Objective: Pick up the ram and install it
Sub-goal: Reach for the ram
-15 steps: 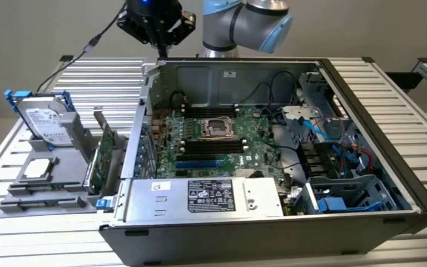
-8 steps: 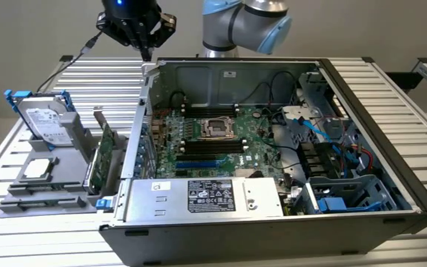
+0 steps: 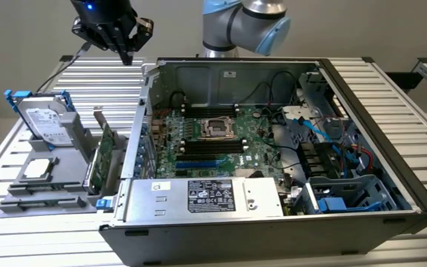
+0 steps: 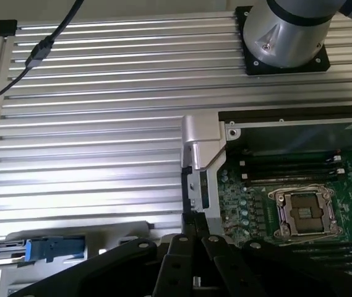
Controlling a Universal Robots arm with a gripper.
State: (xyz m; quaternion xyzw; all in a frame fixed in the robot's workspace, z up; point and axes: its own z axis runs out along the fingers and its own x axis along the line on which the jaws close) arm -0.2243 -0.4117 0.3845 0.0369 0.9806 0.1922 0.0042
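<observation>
Ribbed aluminium bench [image 3: 43, 245] carries an open computer case [image 3: 273, 233], its motherboard [image 3: 213, 139] exposed. The black robot hand [image 3: 127, 59] hangs above the bench at the case's eleven o'clock, fingers pressed together, holding nothing. At the case's nine o'clock, a grey holder [image 3: 46, 203] keeps a green card on edge, near a hard drive [image 3: 46, 119].

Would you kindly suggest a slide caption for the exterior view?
Shut gripper hovers above the table near the open computer case, parts rack alongside.
</observation>
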